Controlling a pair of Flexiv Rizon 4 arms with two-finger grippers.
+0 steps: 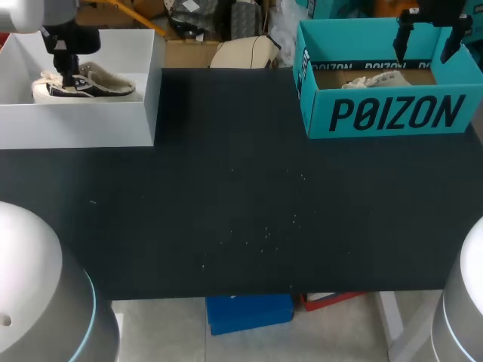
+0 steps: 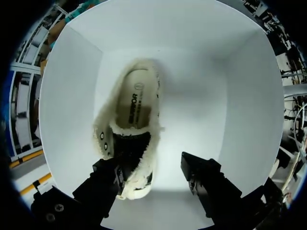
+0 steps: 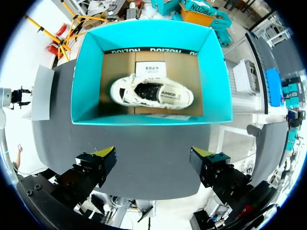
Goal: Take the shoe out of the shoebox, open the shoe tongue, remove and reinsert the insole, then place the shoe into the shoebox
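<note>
Left arm comes straight down into the white box (image 1: 113, 124), and the left gripper (image 2: 153, 175) has its fingers spread, clamping nothing. The fleece-lined shoe (image 2: 132, 120) lies on the box floor, its near end against one finger and clear of the other, the rest stretching ahead. Over to the right arm: it hangs above the teal shoebox (image 3: 148, 40), and the right gripper (image 3: 154, 155) is parted wide and empty. The white shoe (image 3: 151, 92) lies inside, ahead of the fingers and well apart.

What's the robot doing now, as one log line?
left gripper: open, low in white box, at fleecy shoe | right gripper: open, above teal box holding second shoe | step: no shoe lifted
</note>
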